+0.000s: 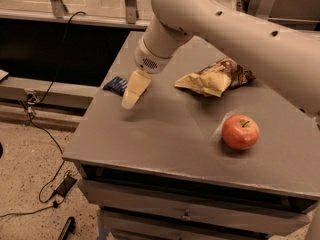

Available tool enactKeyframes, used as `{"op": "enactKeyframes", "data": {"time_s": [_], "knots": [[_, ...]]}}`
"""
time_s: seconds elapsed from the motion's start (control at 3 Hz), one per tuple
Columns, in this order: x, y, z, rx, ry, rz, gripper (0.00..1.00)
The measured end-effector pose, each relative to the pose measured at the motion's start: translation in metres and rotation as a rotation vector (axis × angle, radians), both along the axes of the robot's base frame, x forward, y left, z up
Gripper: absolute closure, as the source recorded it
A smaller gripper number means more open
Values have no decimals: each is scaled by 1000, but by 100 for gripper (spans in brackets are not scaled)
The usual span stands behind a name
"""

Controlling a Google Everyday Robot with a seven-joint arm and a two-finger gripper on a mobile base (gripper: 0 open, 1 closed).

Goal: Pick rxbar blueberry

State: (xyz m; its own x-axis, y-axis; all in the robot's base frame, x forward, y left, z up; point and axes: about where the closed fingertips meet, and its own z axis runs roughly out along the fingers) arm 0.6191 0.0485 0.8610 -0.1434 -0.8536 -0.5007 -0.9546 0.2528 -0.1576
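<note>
Matt cream plastic gripper [129, 100] hangs just beside the rxbar blueberry [115, 85] with its dark, smooth wrapper. The desk [165, 134] is matt grey, the snack bag [212, 79] crinkly, the apple [240, 132] smooth and shiny.

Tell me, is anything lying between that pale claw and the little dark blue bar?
Nothing. In the camera view the gripper hangs right beside the rxbar blueberry, near the left edge of the table; no object shows between them.

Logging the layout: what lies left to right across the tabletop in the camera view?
rxbar blueberry → gripper, just right of the bar → tan snack bag → red apple
</note>
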Motion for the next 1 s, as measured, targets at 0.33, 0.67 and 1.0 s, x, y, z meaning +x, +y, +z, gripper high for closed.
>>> {"op": "enactKeyframes", "data": {"time_s": [0.33,0.67,1.0], "knots": [[3,5,-15,-10,-9,-30,0],[5,14,-25,-6,-8,-36,19],[4,22,-31,8,13,-35,42]]}}
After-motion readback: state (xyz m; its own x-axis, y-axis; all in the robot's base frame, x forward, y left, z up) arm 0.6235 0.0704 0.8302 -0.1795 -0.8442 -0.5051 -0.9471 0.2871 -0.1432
